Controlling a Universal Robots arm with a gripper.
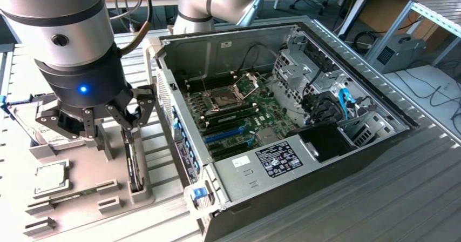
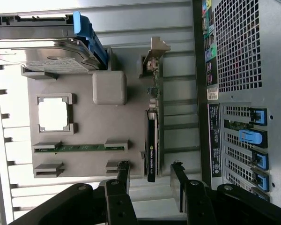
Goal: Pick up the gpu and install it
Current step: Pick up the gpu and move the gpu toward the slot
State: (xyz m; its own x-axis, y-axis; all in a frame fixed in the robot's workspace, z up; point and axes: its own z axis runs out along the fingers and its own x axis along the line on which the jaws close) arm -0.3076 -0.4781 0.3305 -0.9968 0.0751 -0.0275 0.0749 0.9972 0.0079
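gpu (image 2: 151,145) stands on edge in slot of grey fixture (image 2: 89,126), just beside open computer case (image 1: 216,53). gripper (image 2: 150,172) released, jaws wide, hovering above card; seemingly not touching, contact hard to judge

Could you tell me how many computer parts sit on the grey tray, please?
4: hard drive at one end, processor chip next to it, memory stick beyond, gpu on edge along the case side. The gripper may hide more.
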